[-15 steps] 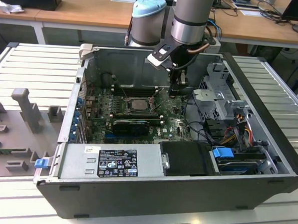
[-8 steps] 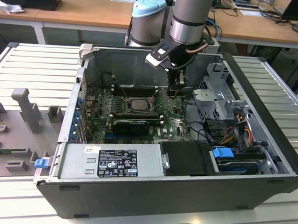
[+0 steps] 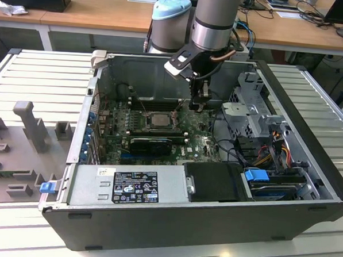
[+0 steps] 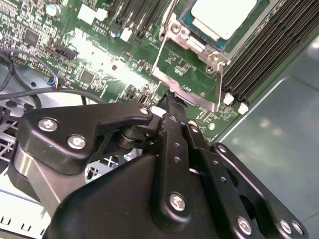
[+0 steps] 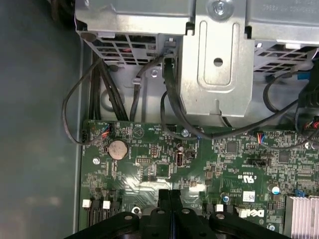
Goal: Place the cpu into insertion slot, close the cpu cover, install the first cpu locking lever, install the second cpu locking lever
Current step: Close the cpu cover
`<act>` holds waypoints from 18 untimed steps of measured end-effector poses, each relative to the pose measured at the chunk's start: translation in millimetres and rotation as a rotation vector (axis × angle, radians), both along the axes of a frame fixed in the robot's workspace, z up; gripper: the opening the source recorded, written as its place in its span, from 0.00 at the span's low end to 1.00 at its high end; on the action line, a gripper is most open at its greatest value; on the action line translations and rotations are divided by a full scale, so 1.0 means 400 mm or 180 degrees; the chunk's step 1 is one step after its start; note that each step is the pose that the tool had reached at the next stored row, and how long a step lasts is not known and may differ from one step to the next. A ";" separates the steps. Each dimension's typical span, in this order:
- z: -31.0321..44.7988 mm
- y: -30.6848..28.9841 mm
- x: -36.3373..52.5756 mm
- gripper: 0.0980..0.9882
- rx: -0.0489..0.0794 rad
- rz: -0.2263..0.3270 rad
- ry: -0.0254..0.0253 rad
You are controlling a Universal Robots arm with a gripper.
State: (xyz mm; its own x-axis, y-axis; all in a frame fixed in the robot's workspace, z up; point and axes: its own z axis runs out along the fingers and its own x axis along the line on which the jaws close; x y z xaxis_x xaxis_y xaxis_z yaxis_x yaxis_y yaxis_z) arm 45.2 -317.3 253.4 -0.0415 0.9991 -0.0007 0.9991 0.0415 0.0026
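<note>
Tool (image 4: 172, 99): fingers together, nothing seen between them, tips over the board beside the raised metal piece of the insertion slot (image 4: 185, 44). The cpu (image 4: 224, 17) lies seated in that slot, near the tips. Motherboard (image 3: 199, 144) sits inside the open computer case (image 3: 212, 223) on the bench (image 3: 41, 87).

the cpu (image 4: 224, 17) runs past the second wrist view's edge.

A black pincer (image 4: 171, 99) looms in the foreground, its tip close to a silver metal frame (image 4: 187, 85) on a green motherboard (image 4: 99, 64). The pale cpu (image 4: 224, 17) lies in the insertion slot (image 4: 197, 31), with long black memory slots (image 4: 264, 55) beside it.
</note>
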 end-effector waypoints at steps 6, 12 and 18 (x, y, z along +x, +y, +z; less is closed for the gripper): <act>0.000 0.000 -0.026 0.01 0.0000 0.0000 0.0000; 0.000 0.000 -0.078 0.01 0.0001 0.0000 0.0000; -0.031 0.000 -0.116 0.01 0.0003 0.0008 0.0000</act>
State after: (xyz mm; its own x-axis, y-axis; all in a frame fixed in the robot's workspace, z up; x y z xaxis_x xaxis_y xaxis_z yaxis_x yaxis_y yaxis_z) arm -1.2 -317.3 241.1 -0.0440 0.9990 0.0001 0.9990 0.0440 0.0027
